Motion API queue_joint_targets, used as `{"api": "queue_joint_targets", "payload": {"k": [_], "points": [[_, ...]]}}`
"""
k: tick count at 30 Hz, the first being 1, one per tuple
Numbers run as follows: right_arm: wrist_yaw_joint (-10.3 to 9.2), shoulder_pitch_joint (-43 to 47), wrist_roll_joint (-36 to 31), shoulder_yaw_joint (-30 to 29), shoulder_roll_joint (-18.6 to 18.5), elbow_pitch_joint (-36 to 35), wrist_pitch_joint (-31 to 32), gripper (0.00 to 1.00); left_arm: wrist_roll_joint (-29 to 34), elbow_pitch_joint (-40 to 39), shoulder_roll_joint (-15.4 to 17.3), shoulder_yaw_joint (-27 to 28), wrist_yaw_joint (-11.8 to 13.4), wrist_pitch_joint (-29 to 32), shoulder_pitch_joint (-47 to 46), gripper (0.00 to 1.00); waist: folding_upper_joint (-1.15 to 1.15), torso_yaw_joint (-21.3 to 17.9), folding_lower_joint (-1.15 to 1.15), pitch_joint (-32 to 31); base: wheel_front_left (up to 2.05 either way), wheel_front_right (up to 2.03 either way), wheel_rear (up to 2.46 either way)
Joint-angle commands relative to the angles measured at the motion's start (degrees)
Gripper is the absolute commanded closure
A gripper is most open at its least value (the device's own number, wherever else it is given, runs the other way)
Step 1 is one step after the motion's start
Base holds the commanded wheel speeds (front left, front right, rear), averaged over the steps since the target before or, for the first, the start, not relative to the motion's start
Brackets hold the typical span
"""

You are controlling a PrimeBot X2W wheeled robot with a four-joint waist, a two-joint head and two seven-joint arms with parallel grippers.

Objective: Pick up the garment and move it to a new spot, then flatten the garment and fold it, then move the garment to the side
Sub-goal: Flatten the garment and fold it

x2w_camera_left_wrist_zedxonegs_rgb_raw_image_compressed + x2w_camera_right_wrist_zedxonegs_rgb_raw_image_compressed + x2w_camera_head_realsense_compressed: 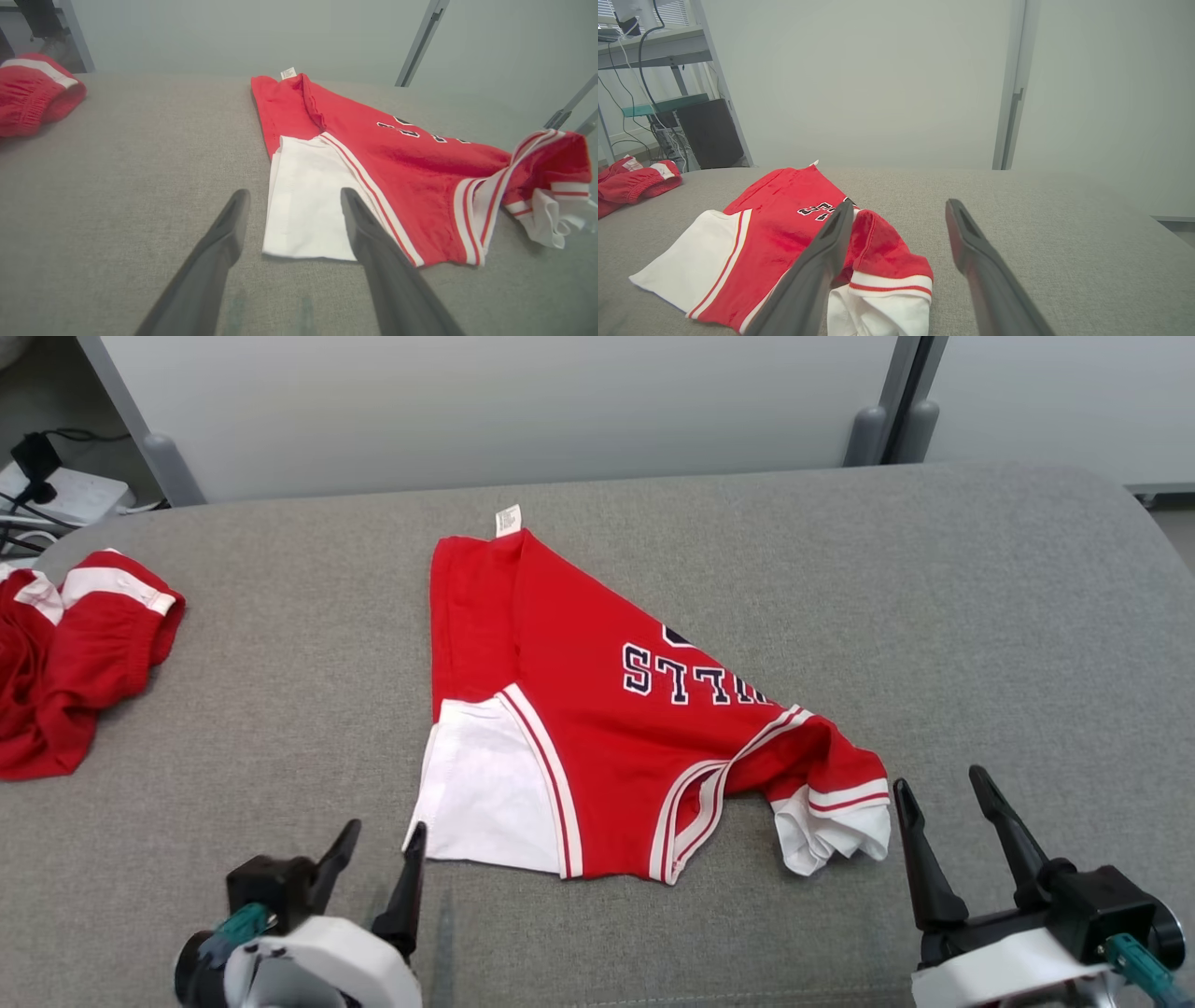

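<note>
Grey cloth covers the desk, where the red garment lies mid-surface, half folded, its right sleeve bunched. The left end effector and right end effector hover by its near corners, fingers apart, holding nothing. A pinch that catches only the top layer could drag the fold askew. The lettering is partly tucked under and upside down, and another red garment at far left is cut off.
</note>
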Motion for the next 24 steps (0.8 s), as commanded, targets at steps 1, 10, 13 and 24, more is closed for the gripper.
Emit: {"api": "queue_joint_targets", "payload": {"k": [1, 10, 13, 24], "points": [[0.41, -2.5, -0.7, 1.2, -0.6, -1.6, -0.6, 0.0, -0.1, -0.4, 0.6, 1.7, -0.6, 0.4, -3.7, 0.0, 0.0, -0.4, 0.0, 0.8, 0.0, 0.0, 0.0], [0.41, -4.5, -0.9, 1.5, -0.6, -1.8, -0.6, 0.0, -3.6, 12.5, -1.9, -0.1, -4.0, 7.5, -11.1, 0.0, 0.0, -2.6, 0.0, 4.9, 0.0, 0.0, 0.0], [0.41, -4.6, -0.9, 1.2, -0.5, -1.8, -0.6, 0.0, -3.9, 15.8, -2.3, 0.0, -4.2, 7.5, -12.4, 0.0, 0.0, -3.0, 0.0, 5.3, 0.0, 0.0, 0.0], [0.41, -5.1, -0.9, 1.2, -0.2, -1.5, -0.6, 0.0, -4.7, 24.6, -4.8, -0.5, -5.6, 5.9, -15.9, 0.75, 0.0, -3.8, 0.0, 5.2, 0.0, 0.0, 0.0]]}}
